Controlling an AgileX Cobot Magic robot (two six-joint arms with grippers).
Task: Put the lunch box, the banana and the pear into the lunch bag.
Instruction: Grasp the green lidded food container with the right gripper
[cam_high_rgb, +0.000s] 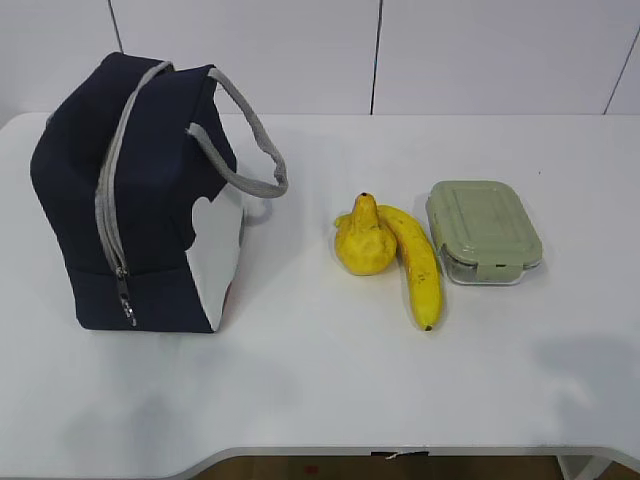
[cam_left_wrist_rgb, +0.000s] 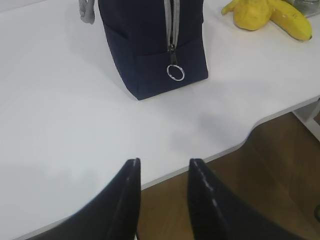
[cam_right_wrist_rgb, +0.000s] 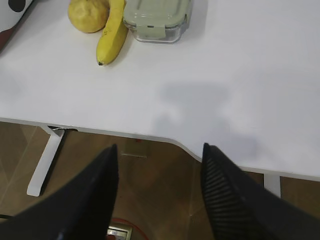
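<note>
White table (cam_high_rgb: 300, 400) against a plain white panelled wall, nothing else around, so it's a pretty clean setup. The lunch bag (cam_high_rgb: 140, 220) stands upright at the left of the exterior frame, with its zipper (cam_high_rgb: 108, 215) running up the near face and looking closed all the way. The ring pull (cam_left_wrist_rgb: 175, 72) hangs low down, clear in the left wrist view. Pear (cam_high_rgb: 364, 240), banana (cam_high_rgb: 418, 262) and lunch box (cam_high_rgb: 484, 230) sit in a row right of centre, with the pear touching the banana and the box just beside it.

The left gripper (cam_left_wrist_rgb: 164, 165) hangs off the near table edge, jaws a little apart with nothing between them. The right gripper (cam_right_wrist_rgb: 159, 150) is also off the edge, jaws spread wide and empty.

Handling guesses:
- The bag is soft fabric and will probably slump, so I'd pinch the ring pull and have the other arm steady the bag.
- The box looks rigid with a smooth lid, so grab across the short sides.
- The pear is lumpy and round and likely to roll, so take it at the fat belly.
- The banana bruises easily, so go for a mid-body grip and easy on the squeeze.
</note>
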